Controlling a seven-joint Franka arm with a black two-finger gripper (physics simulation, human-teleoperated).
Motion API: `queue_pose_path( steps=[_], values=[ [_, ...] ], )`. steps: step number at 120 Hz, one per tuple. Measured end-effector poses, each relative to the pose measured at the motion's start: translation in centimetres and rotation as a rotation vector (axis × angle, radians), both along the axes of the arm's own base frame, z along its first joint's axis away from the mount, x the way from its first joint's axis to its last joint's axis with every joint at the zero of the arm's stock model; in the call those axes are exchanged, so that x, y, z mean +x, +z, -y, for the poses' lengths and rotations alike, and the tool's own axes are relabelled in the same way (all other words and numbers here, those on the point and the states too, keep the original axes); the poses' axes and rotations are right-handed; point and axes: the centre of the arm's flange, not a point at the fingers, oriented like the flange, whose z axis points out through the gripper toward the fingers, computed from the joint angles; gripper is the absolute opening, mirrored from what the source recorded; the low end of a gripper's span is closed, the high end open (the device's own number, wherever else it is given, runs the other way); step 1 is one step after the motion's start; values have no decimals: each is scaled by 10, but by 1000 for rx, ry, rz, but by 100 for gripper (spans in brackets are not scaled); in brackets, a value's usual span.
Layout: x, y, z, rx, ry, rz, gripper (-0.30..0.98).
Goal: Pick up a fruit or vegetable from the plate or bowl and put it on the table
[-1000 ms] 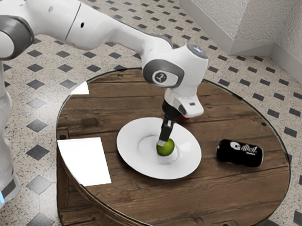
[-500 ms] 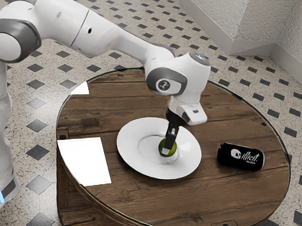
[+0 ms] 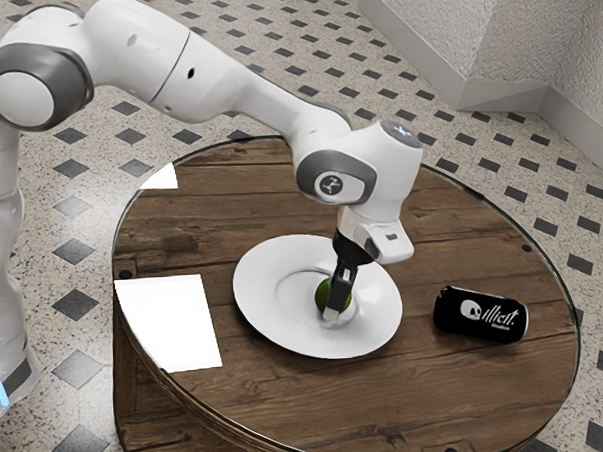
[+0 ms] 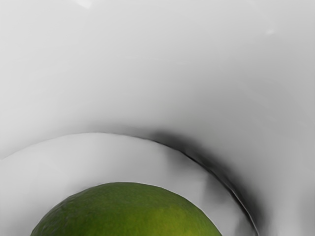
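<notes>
In the exterior view my gripper (image 3: 337, 297) reaches down into the white plate (image 3: 268, 313), its tip end low at the green lime (image 3: 323, 296) and covering part of it. The lime rests in the plate's round middle. Whether it is held cannot be made out. In the wrist view the lime (image 4: 128, 211) lies large and close under my hand, with the plate (image 4: 147, 73) curving around it.
A black can (image 3: 481, 314) lies on its side on the round wooden table (image 3: 389, 402), toward the exterior view's right from the plate. A bright white patch (image 3: 171, 322) is at the table's left side there.
My hand has come down around the lime and shifted slightly toward the exterior view's right. The black can has rolled a little. A red thing behind the hand is now hidden.
</notes>
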Motion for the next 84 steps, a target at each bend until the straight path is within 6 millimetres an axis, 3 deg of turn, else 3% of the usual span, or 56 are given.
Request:
queue_pose_path(
  steps=[21, 38, 57, 63, 74, 78, 84],
  values=[
    [0, -1, -3, 10, -4, -1, 67],
    [0, -2, -3, 16, 2, -3, 42],
    [0, -1, -4, 23, 8, 4, 33],
    [1, 11, -4, 24, 8, 26, 31],
    [10, 54, 5, 14, -8, 103, 30],
    [10, 63, 18, 8, -30, 117, 30],
    [6, 70, 54, -5, -91, 128, 30]
  ],
)
